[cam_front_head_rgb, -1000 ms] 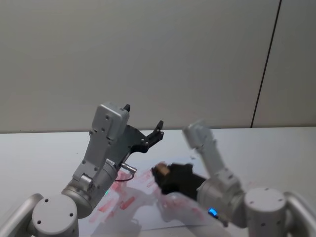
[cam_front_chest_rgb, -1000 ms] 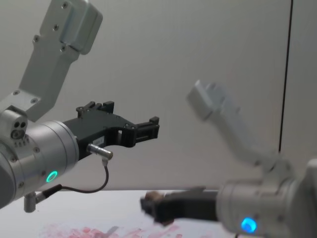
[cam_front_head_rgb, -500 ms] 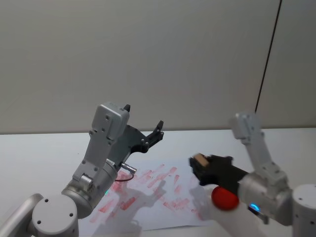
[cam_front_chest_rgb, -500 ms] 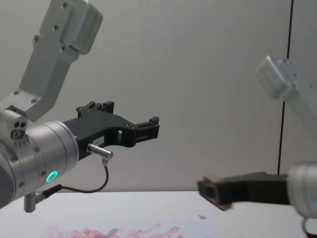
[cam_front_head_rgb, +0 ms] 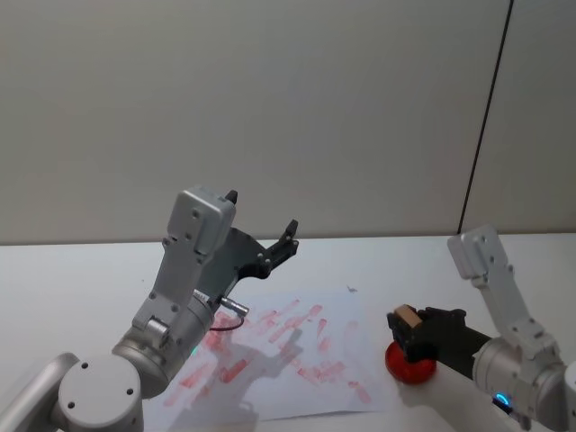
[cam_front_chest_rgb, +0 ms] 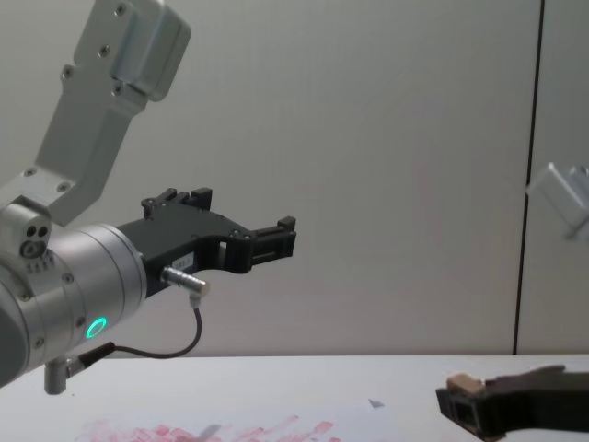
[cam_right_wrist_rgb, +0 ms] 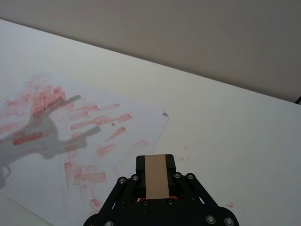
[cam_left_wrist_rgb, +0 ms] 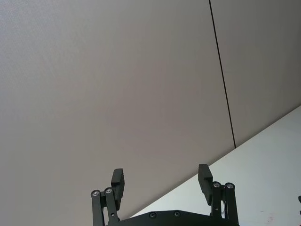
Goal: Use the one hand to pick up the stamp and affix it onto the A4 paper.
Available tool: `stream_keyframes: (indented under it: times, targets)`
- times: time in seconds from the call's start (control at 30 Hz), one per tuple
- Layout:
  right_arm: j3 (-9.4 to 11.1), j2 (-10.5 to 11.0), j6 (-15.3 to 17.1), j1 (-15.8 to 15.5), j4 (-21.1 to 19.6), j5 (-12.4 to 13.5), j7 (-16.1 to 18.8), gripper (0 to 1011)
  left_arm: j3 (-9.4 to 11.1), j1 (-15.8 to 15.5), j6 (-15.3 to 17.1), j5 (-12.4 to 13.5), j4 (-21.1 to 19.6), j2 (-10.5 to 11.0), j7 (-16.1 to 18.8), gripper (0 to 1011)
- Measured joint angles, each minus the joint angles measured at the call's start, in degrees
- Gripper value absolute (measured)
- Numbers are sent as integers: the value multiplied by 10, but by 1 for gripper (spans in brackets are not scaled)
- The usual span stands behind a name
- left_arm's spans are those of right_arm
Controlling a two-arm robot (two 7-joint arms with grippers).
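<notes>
A white table [cam_front_head_rgb: 72, 270] is carrying the A4 paper [cam_front_head_rgb: 279, 355], smeared with red prints, lying flat at the table's centre. At twelve o'clock of the sheet, the left gripper [cam_front_head_rgb: 286, 241] is hanging raised in the air, its fingers spread wide around nothing. At three o'clock, just off the paper's edge, the right gripper [cam_front_head_rgb: 405, 328] is pinching the stamp [cam_front_head_rgb: 406, 317] between closed fingers, above a round red ink pad [cam_front_head_rgb: 407, 362]. The stamp's tan squared end is facing outward.
</notes>
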Motion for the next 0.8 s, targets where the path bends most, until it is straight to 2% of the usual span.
stream_keyframes:
  times: [0.8]
  targets:
    - [-11, -7, -13, 9, 47, -37, -7, 219, 0, 0, 0, 0, 0, 0, 0, 1001]
